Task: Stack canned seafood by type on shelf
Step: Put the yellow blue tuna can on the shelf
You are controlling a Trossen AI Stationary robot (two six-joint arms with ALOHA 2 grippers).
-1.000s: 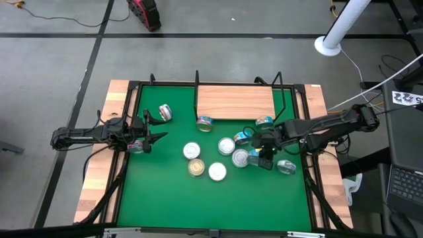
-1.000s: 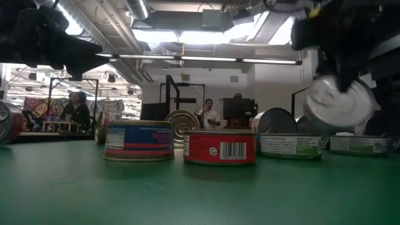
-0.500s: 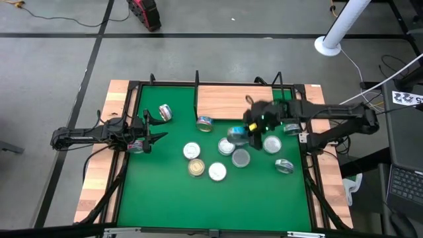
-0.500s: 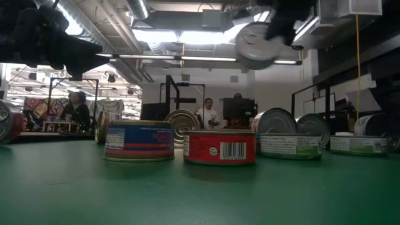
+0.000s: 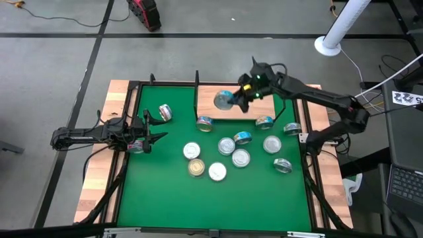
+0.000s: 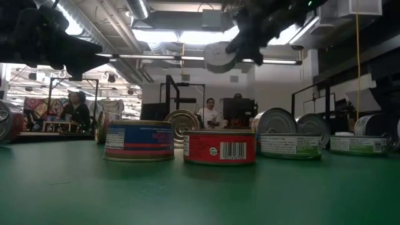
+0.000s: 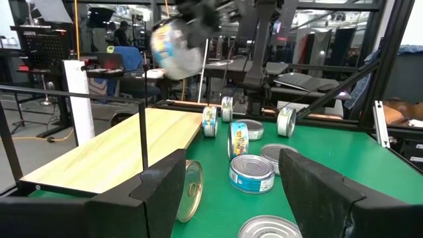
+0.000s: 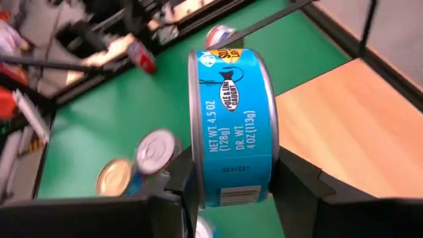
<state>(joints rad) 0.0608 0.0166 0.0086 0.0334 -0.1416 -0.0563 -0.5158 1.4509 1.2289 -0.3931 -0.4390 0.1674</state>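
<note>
Left gripper (image 5: 153,137): waited wide open, holding nothing.
Loose tins (image 5: 225,146): lay on the mat below the right gripper, unsorted (most work left).
Right gripper (image 5: 239,99): clamped on a teal tin (image 8: 231,124), above the shelf (image 5: 264,106), apparently empty.

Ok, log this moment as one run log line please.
right pincer: shut on teal-blue tin, airborne over shelf | left pincer: open, waiting left of mat | tins on shelf board: none
</note>
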